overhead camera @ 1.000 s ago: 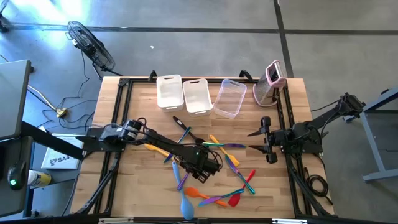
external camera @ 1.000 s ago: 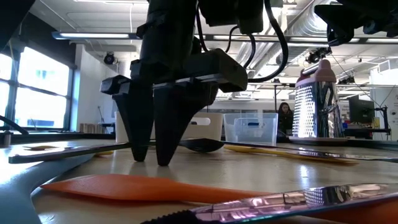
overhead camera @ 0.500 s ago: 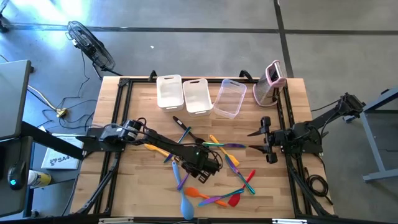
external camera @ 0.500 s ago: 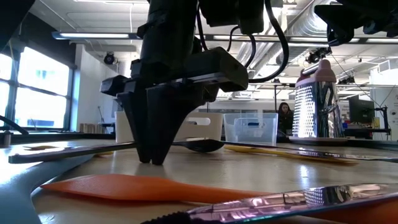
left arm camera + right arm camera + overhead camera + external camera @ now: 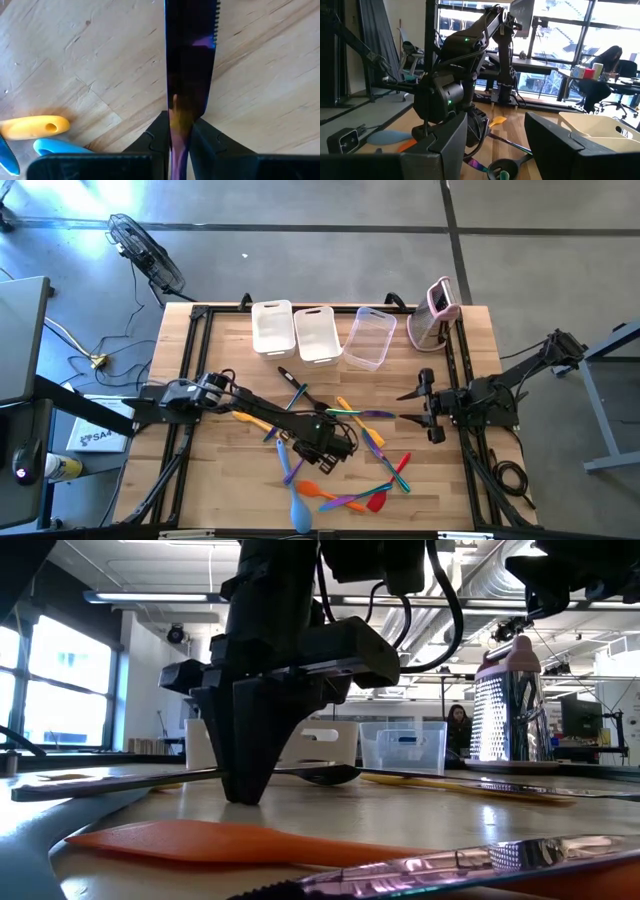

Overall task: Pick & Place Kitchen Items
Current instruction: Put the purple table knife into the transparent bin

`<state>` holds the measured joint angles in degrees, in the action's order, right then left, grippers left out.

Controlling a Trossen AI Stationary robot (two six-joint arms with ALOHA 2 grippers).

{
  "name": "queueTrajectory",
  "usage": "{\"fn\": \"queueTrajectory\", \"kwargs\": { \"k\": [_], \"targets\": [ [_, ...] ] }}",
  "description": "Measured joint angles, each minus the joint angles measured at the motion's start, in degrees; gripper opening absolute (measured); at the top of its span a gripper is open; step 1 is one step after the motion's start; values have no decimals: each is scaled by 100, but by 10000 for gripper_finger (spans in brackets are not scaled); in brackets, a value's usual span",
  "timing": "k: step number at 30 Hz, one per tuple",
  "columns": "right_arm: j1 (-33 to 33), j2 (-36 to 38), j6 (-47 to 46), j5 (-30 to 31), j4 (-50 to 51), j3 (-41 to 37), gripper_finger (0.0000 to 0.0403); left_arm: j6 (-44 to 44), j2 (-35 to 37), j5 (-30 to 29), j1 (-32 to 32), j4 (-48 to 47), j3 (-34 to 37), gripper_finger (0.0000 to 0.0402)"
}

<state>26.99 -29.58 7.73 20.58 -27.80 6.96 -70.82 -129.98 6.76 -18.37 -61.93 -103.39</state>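
At lower centre of the high view, the left gripper points down at the wooden counter, its fingers pinched on what looks like an iridescent purple utensil handle. Orange, yellow and light blue utensils lie scattered around it. At right, the right gripper waits with fingers apart, holding nothing. Three plastic tubs line the top edge.

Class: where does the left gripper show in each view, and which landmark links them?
High view: left gripper, table centre, among utensils.
Low view: left gripper left of centre, tips on the table.
Left wrist view: bottom edge, shut on an iridescent utensil.
Right wrist view: centre, farther off.
Landmark: the tubs, absent only from the left wrist view.
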Motion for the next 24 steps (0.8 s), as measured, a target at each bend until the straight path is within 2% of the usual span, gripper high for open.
{"fn": "queueTrajectory", "kwargs": {
  "k": [10,17,20,24],
  "targets": [
    [0,0,542,-2,-21,0,192,-77,-56,-160,-12,-288,-635,37],
    [2,0,544,-108,-18,0,192,-413,-36,-348,-87,-904,-1113,37],
    [2,0,541,-275,8,0,192,-445,-34,-500,-126,-1093,-1394,37],
    [6,0,539,-423,73,0,192,-312,-34,-1024,-119,-1348,-1824,37]
  ]
}}
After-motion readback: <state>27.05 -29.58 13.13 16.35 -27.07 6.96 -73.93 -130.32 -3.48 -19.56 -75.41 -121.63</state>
